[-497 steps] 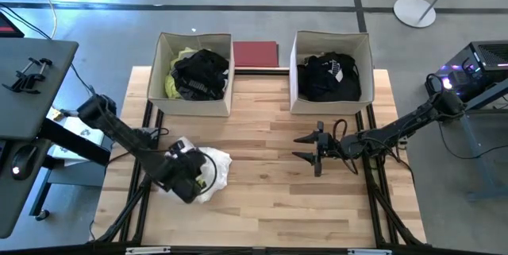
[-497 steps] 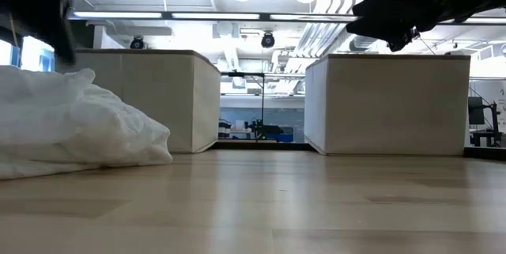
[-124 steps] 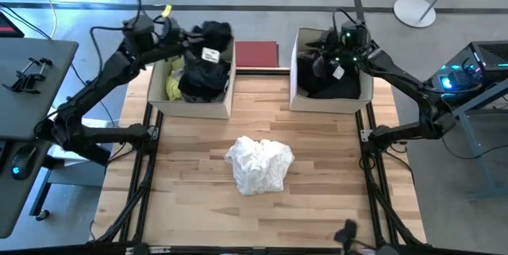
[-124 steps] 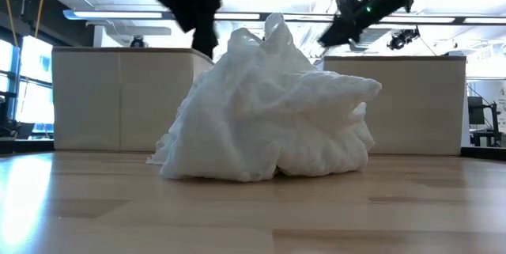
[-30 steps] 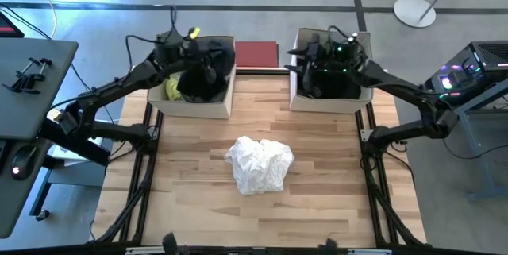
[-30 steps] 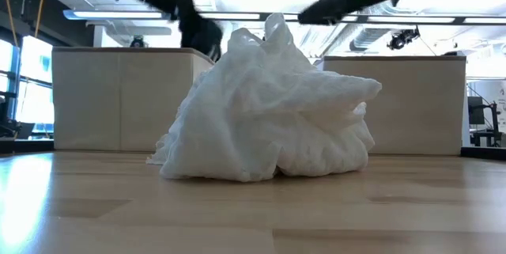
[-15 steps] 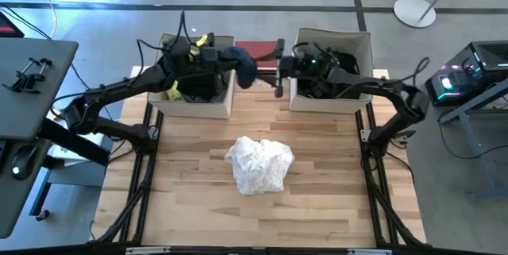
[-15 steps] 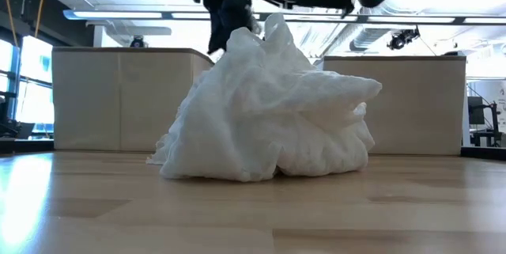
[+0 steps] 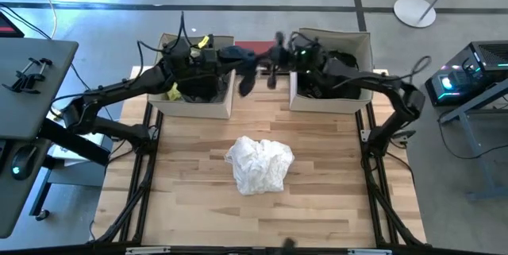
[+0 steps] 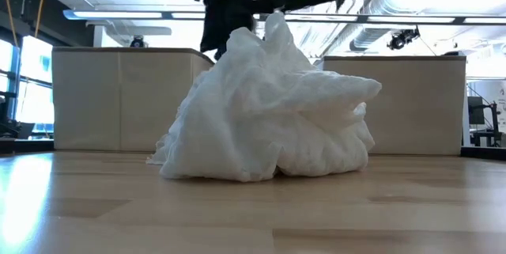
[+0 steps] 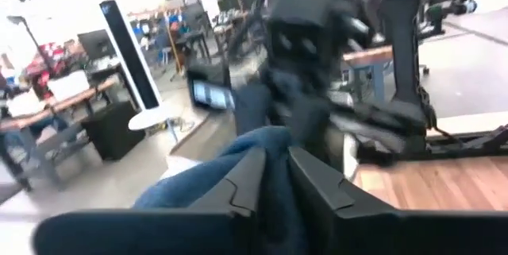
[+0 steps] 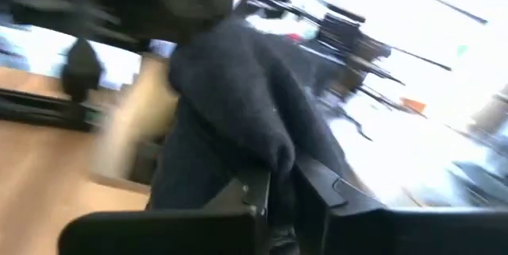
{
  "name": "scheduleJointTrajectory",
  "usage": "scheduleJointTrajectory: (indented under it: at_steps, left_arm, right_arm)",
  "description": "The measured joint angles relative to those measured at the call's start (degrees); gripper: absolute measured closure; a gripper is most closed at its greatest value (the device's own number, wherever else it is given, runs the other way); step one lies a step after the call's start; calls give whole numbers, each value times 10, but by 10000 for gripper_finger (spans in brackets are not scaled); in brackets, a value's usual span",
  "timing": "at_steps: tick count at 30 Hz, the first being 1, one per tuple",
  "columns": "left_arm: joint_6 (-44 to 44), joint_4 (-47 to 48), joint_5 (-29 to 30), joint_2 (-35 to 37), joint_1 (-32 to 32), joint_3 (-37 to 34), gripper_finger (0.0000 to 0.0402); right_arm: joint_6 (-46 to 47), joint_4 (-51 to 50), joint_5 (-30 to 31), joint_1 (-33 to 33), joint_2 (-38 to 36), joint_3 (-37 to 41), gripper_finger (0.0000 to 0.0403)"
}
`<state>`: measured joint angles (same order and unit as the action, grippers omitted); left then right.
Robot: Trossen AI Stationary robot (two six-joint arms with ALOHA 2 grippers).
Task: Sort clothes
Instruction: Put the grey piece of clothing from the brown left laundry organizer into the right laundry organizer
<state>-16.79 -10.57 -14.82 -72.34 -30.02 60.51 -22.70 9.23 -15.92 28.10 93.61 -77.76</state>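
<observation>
Two boxes (image 9: 193,88) (image 9: 332,100) (one white garment (image 9: 259,164))

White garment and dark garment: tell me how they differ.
The white garment lies crumpled on the table, untouched; the dark garment hangs in the air between the two boxes, gripped by both the left gripper and right gripper. Both are soft, rumpled fabric.

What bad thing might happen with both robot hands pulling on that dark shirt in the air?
1. The left gripper and the right gripper both pinch the dark garment between the two beige boxes. If they pull apart, it may stretch or slip free.
2. If it slips, it would likely land on the table or the red board, in neither box.
3. The grippers are close together and may bump.
</observation>
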Motion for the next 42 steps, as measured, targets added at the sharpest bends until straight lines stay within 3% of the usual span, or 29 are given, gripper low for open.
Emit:
scheduleJointTrajectory:
  at_steps: [4, 11, 14, 17, 21, 28, 32, 36, 42]
  left_arm:
    - [1, 79, 53, 27, 0, 0, 313]
    - [24, 285, 313, 80, 0, 0, 272]
    - [71, 386, 378, 86, -9, 0, 271]
    - [137, 462, 377, 83, -25, -5, 271]
    - [185, 484, 356, 80, -42, -49, 271]
    - [228, 476, 327, 80, -54, -106, 271]
    - [229, 482, 321, 80, -64, -118, 271]
    - [240, 483, 317, 80, -88, -128, 271]
    - [242, 463, 278, 80, -130, -152, 296]
  right_arm:
    - [-32, -94, 135, 21, -63, 0, 392]
    - [-67, -264, 405, 40, -197, 0, 397]
    - [-19, -361, 462, 62, -241, 0, 398]
    - [63, -463, 433, 105, -263, 3, 399]
    - [158, -577, 366, 179, -261, 37, 400]
    - [245, -628, 245, 276, -213, 130, 400]
    - [245, -621, 246, 292, -163, 142, 397]
    - [190, -600, 288, 294, -114, 140, 376]
    - [161, -675, 286, 286, -81, 67, 326]
